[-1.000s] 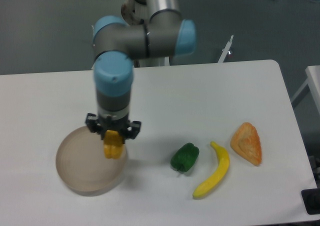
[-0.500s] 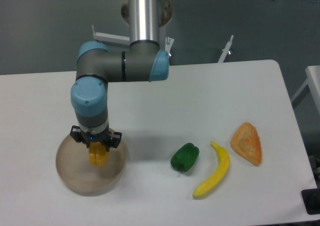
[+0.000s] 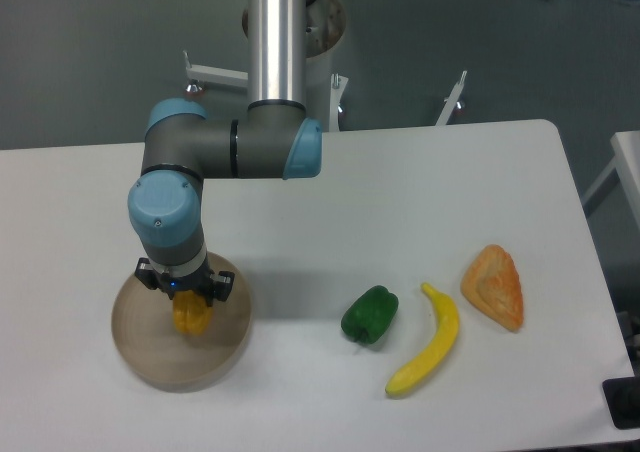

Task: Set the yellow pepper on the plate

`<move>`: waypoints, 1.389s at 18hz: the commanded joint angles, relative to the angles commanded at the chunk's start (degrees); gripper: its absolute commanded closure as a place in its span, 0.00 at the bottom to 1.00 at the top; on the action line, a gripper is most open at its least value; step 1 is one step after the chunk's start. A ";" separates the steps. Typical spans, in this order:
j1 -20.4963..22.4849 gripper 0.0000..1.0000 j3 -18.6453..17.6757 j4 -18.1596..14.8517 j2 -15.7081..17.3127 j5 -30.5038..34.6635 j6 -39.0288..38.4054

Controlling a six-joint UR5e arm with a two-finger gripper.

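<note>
Counting one yellow pepper (image 3: 192, 315), one plate (image 3: 181, 364).

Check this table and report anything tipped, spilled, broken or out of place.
Nothing stands out. The gripper holds the yellow pepper over the middle of the plate, which sits flat. The green pepper, banana and orange wedge lie apart on the table, intact, with no spill visible.

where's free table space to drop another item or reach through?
Bare patches: the white table behind the green bell pepper, and the gap between the round beige plate and that pepper. Crowded: front right, where pepper, long yellow banana and orange wedge sit close; the end effector holds the yellow pepper over the plate.
</note>
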 joint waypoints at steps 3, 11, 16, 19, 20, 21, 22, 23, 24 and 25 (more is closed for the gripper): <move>-0.35 0.44 0.09 0.00 -0.79 -0.09 0.00; -0.71 0.26 0.09 0.00 -0.88 0.96 0.09; -0.88 0.00 0.62 -0.09 -0.09 2.02 0.09; -0.79 0.00 1.40 -0.09 0.26 2.37 0.17; -0.53 0.00 1.93 -0.09 0.44 2.46 0.26; 0.69 0.00 2.37 -0.09 1.31 2.37 1.22; 2.35 0.00 2.37 -0.17 2.36 2.29 1.40; 4.89 0.00 2.46 -0.09 3.50 2.29 1.58; 6.66 0.00 2.72 0.09 3.95 2.29 2.10; 9.20 0.00 3.25 0.17 4.48 2.46 4.37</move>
